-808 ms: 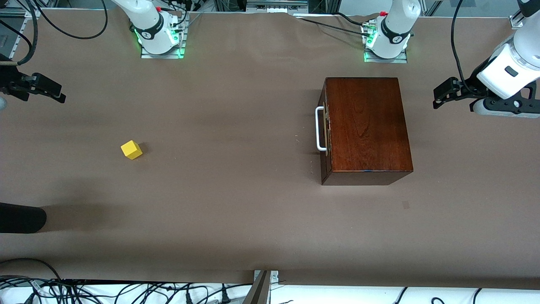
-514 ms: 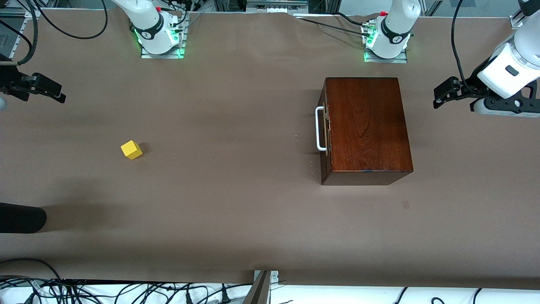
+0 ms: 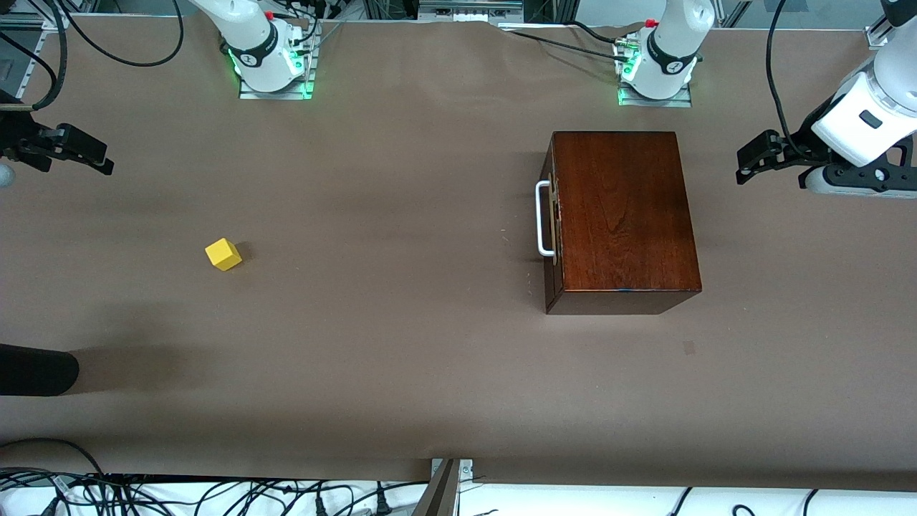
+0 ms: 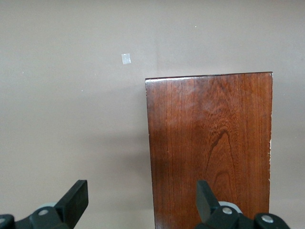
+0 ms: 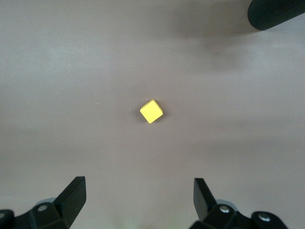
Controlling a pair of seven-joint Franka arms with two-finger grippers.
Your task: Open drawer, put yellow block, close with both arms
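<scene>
The dark-wood box point(image 3: 623, 215) stands toward the left arm's end of the table, its drawer shut, with the white bar handle point(image 3: 542, 218) on the side facing the yellow block. The box top shows in the left wrist view point(image 4: 209, 148). The yellow block point(image 3: 223, 254) lies on the table toward the right arm's end; it shows in the right wrist view point(image 5: 151, 111). My left gripper point(image 3: 745, 166) is open and empty, up in the air beside the box, at the table's end. My right gripper point(image 3: 100, 161) is open and empty, up in the air at the other end.
A black rounded object point(image 3: 36, 369) pokes in at the table's edge, nearer the front camera than the block; it shows in the right wrist view point(image 5: 276, 12). A small pale mark point(image 3: 688, 347) is on the brown cover near the box. Cables lie along the front edge.
Both arms have shifted only very slightly. The block and the box have not moved.
</scene>
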